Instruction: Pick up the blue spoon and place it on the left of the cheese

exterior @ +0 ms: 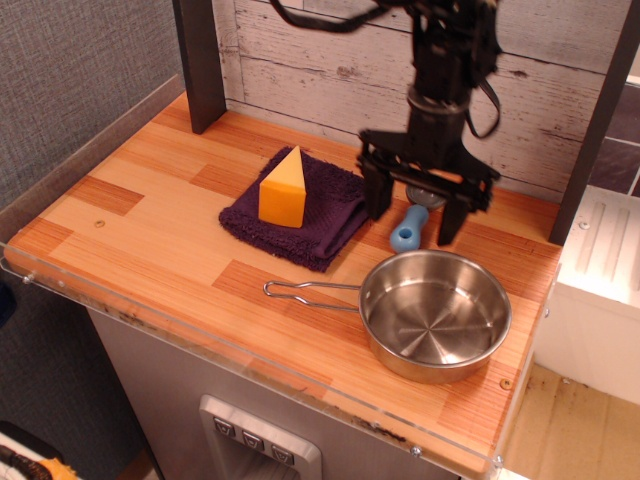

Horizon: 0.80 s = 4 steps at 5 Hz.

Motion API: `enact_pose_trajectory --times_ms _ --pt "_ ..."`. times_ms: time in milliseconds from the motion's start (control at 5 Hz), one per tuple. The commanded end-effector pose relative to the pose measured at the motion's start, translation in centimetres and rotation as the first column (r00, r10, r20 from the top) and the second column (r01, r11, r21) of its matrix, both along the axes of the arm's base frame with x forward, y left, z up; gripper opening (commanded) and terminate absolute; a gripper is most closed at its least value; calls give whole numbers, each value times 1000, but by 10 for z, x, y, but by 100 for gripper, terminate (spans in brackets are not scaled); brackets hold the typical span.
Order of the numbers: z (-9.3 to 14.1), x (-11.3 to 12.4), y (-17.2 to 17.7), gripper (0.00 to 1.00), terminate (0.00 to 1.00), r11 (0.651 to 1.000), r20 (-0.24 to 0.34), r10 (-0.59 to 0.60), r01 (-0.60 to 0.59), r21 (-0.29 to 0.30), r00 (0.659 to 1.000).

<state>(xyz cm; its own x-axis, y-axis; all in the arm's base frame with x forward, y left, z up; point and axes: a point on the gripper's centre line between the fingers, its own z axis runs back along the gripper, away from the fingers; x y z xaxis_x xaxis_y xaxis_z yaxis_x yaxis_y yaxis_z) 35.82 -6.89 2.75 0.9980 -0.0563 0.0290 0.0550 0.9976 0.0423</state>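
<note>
The blue spoon (408,230) lies on the wooden table right of the purple cloth, its light-blue handle pointing toward me and its grey bowl mostly hidden behind the gripper. My gripper (414,210) hangs open just above it, one finger on each side of the handle, nothing held. The orange-yellow cheese (283,189) wedge stands upright on the dark purple cloth (318,228), to the left of the gripper.
A steel pan (435,312) with a wire handle sits in front of the spoon at the table's right front. A dark post (200,60) stands at the back left. The wooden table (150,220) has a plexiglass front edge.
</note>
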Motion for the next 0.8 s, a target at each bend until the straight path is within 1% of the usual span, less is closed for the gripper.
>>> enact_pose_trajectory --times_ms 0,200,400,600 --pt "-11 -2 -4 100 0 1000 19 5 -5 21 1000" --pt "-8 -2 -4 0 0 999 48 0 -2 40 999" --pt "9 1 -3 0 0 1000 84 -5 3 25 996" --pt "34 3 2 0 0 1000 138 -10 11 -7 990"
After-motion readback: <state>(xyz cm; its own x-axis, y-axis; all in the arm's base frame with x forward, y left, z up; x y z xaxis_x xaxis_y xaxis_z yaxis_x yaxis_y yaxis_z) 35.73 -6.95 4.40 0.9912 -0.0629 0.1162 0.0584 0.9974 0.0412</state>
